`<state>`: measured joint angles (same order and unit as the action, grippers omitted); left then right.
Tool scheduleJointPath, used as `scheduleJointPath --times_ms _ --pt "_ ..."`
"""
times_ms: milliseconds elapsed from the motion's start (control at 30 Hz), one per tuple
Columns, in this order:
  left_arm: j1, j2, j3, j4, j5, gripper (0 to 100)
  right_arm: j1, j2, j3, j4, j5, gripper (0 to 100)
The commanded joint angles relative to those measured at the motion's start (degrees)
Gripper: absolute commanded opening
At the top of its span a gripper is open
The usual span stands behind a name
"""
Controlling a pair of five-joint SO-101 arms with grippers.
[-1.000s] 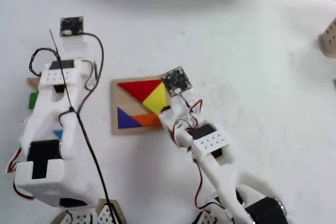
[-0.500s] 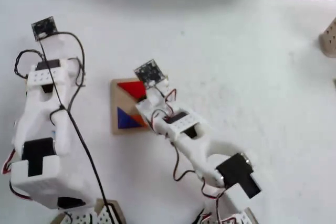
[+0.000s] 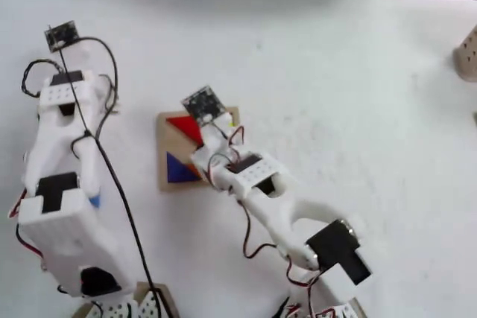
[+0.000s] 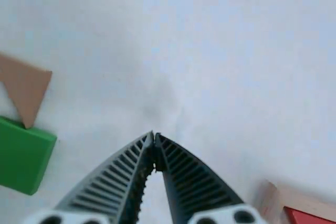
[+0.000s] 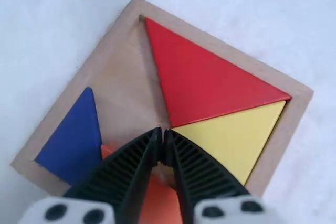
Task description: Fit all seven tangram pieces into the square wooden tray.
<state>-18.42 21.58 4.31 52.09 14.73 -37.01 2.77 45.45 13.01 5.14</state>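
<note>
The square wooden tray (image 5: 122,18) holds a large red triangle (image 5: 199,82), a yellow triangle (image 5: 236,135), a blue triangle (image 5: 73,140) and an orange piece (image 5: 157,200), with bare wood between blue and red. My right gripper (image 5: 161,132) is shut with nothing in it, above the tray's middle where red and yellow meet. In the high view the right arm (image 3: 246,176) covers the right half of the tray (image 3: 161,156). My left gripper (image 4: 154,137) is shut and empty over bare table, near a brown triangle (image 4: 23,85) and a green square (image 4: 21,153).
The left arm (image 3: 63,109) stands left of the tray with a black cable trailing along it. A sliver of a blue piece (image 3: 94,200) shows beside it. A wooden block (image 3: 467,53) stands at the table's right edge. White table spreads behind and right of the tray.
The right arm has swung left, from the tray's right edge to over its middle, and now hides the yellow and orange pieces in the high view. The left arm has shifted left.
</note>
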Motion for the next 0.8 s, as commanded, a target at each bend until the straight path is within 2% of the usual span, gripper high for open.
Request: scheduleJointPath --times_ms 0,133,267,433,567,767 --pt "-1.5 0.7 -5.7 2.4 0.7 3 0.0 -1.5 -1.1 3.7 1.0 1.8" --pt "-1.5 1.3 -6.3 2.8 0.7 3 0.0 -4.4 -1.0 7.7 1.0 1.8" --pt "-1.5 1.3 -6.4 2.8 0.7 3 2.2 -8.4 -1.0 14.5 1.0 1.8" --pt "-1.5 1.2 -6.5 2.8 0.7 3 6.2 -14.6 -1.0 17.6 1.0 1.8" --pt "-2.4 0.9 -6.6 4.0 0.7 3 10.5 -15.9 -1.0 16.6 1.0 2.1" --pt "-4.0 0.8 -6.6 4.5 0.7 4 18.9 -10.9 -1.0 5.7 1.0 2.1"
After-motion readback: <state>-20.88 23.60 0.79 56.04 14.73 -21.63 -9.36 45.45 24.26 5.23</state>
